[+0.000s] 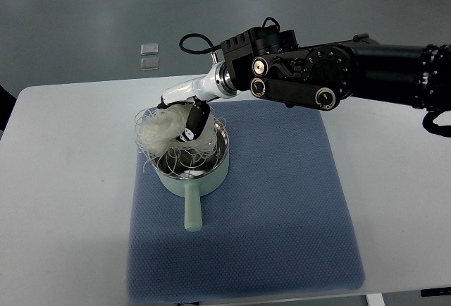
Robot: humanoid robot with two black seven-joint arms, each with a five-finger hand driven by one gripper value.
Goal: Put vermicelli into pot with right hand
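The vermicelli (161,131) hung as a loose white nest over the left rim of the pot (204,176), held there in the curled fingers of the right robot hand (184,124). Most of the bundle sat above the rim, not down inside; thin strands trailed across the opening and a few drooped outside the left wall.

The likely trouble was a release from that spot. The nest seemed centred near the rim, so it could tip outward and land on the mat (282,200). Stray strands might also catch on the fingers and drag the clump back out as the hand lifted. A push sideways against the rim could shove or tilt the light pot, whose handle (192,211) pointed toward the near edge.

The vermicelli looked dry, wiry and springy, a translucent tangle with no firm shape. The pot was round, with pale green walls, a shiny metal inside and a straight stubby handle. The mat beneath it was blue, woven and slightly dimpled, lying on a smooth white table (63,179). The hand was glossy white and black on a bulky black arm coming in from the right. No left arm showed.
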